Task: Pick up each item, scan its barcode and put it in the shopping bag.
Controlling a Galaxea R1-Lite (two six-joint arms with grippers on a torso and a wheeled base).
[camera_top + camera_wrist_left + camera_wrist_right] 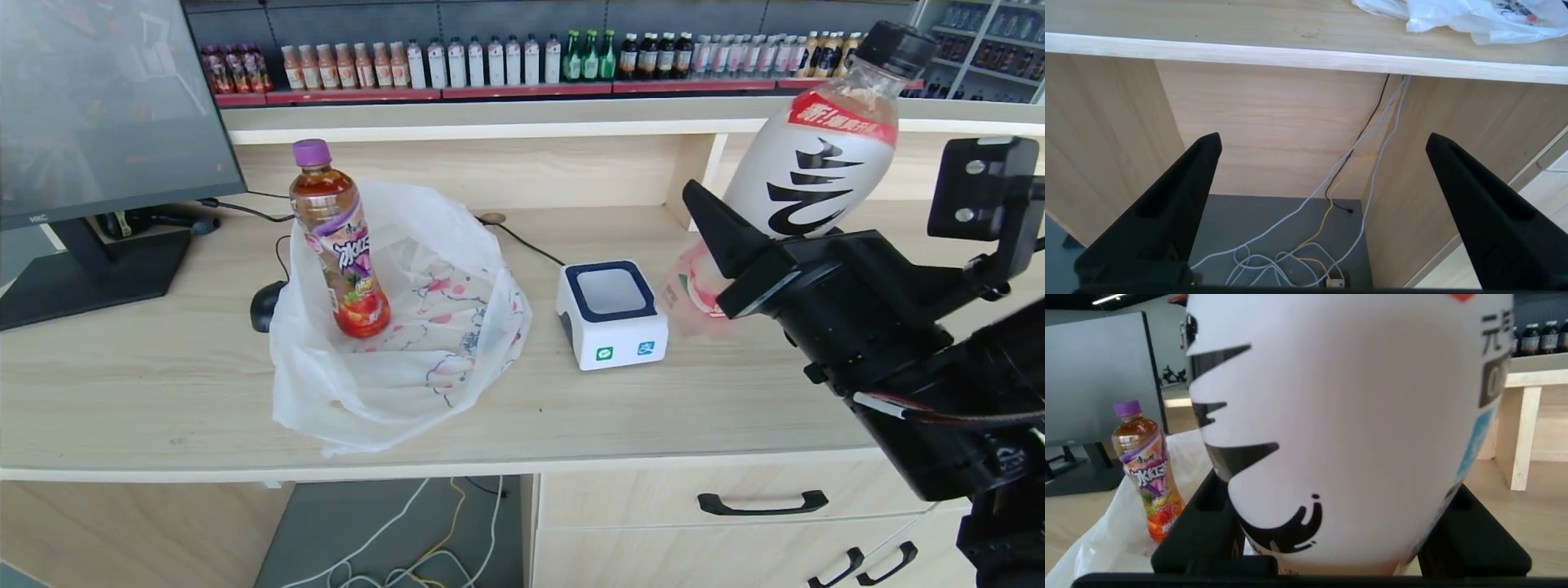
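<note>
Right gripper (739, 245): clamped on white bottle (816, 163), tilted, beside scanner (611, 314); left gripper (1323, 163): jaws apart. Tea bottle (339, 245): upright in bag (457, 327).

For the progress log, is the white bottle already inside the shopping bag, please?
No, the white bottle is held tilted in the right gripper beside the scanner, apart from the shopping bag.
</note>
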